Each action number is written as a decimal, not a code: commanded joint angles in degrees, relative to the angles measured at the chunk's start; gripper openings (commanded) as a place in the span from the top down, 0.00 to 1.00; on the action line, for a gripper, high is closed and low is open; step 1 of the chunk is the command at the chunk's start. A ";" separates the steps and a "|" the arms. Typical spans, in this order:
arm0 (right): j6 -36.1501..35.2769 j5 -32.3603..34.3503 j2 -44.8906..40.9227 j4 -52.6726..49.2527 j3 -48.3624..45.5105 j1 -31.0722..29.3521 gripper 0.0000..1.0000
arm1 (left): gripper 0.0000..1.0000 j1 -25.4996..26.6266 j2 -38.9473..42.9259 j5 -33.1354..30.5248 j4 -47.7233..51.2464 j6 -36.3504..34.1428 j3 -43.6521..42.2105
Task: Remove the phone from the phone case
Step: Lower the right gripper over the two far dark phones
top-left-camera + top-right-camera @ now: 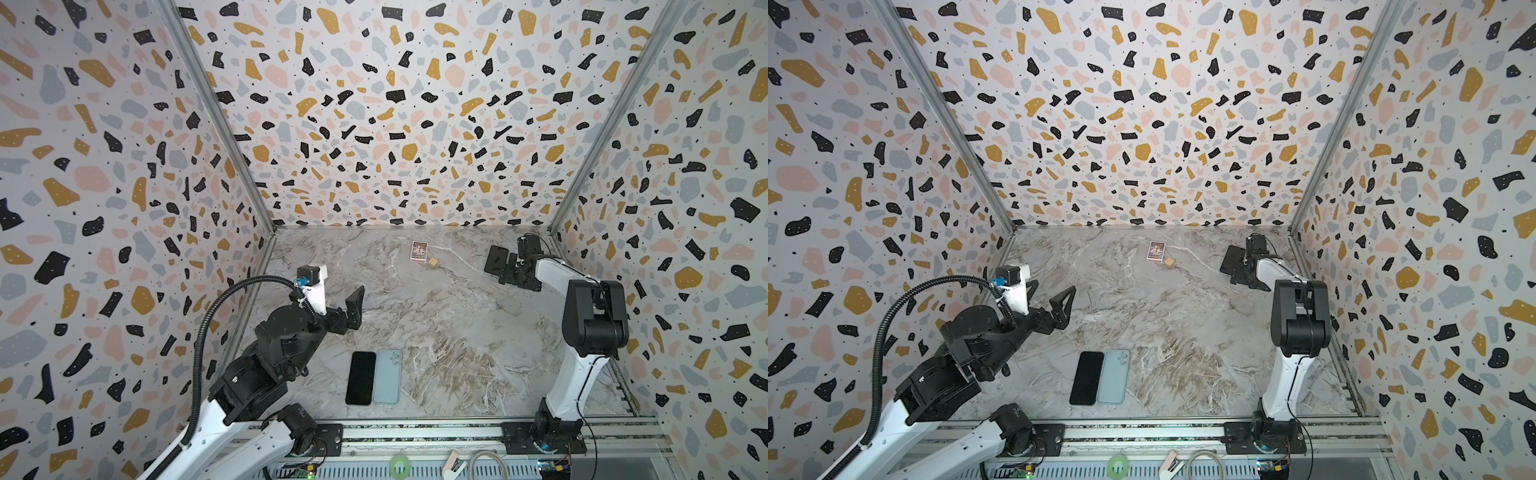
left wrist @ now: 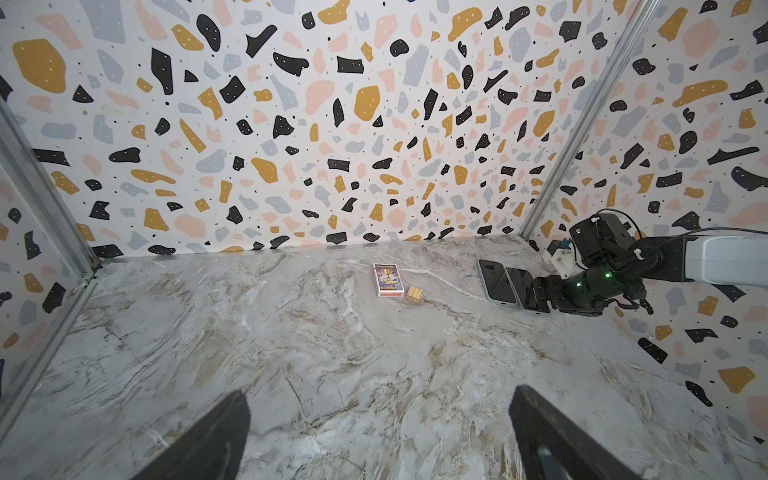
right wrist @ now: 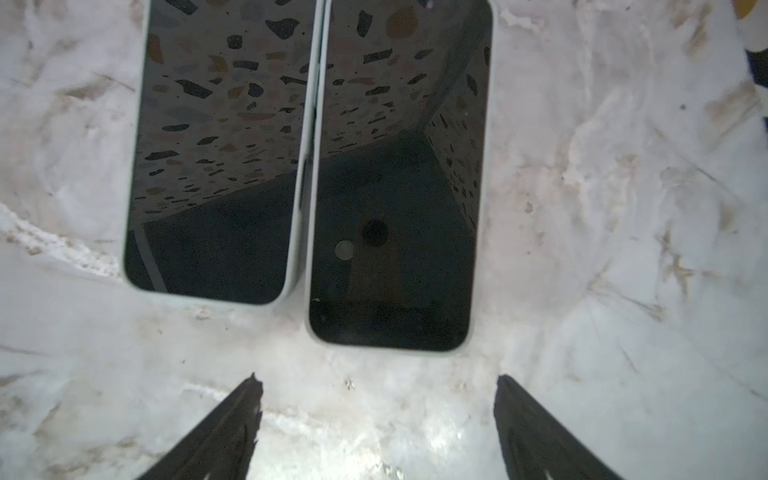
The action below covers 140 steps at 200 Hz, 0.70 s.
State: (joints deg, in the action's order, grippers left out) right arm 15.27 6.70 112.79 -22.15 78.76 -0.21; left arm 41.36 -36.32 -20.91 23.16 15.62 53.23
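Presently, two phones in pale cases are found lying flat, screens up, close against each other along their long edges, at the far right of the marble table (image 1: 436, 332). The nearer cased phone (image 3: 395, 187) ends just short of the right gripper (image 3: 377, 378); the other cased phone (image 3: 216, 145) is set slightly further back. The right gripper's jaws are seen spread apart, low over the table, with nothing between them and neither case touched.

The left gripper (image 2: 380, 392) is held above the left middle of the table, well apart from those phones. Its jaws are spread wide and nothing is grasped.

Near the front edge, a bare black phone (image 1: 360, 378) is laid screen up, just beside a pale blue case (image 1: 387, 376) lying back up with its camera cut-out at the far end. Whether these two touch cannot be told, nor whether that case is occupied.

Toward the back wall, a card box (image 1: 419, 251) is noted flat on the table, with a small wooden block (image 1: 434, 262) just beside it.
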 commanded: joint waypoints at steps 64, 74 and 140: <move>-1.19 0.51 2.69 -0.96 3.28 0.91 0.14 | 0.00 -0.32 0.27 -3.24 0.19 -2.08 0.91; -1.22 0.53 3.00 -0.96 3.39 1.05 0.14 | 0.01 -0.32 0.41 -3.32 0.32 -2.05 0.91; -1.02 0.42 4.47 -0.51 3.80 1.52 0.16 | 0.00 -0.32 0.98 -4.49 0.69 -2.52 1.00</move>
State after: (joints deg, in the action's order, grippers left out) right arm 14.46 6.87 116.46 -22.22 80.14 1.02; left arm 41.34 -35.92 -24.29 24.51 14.11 53.23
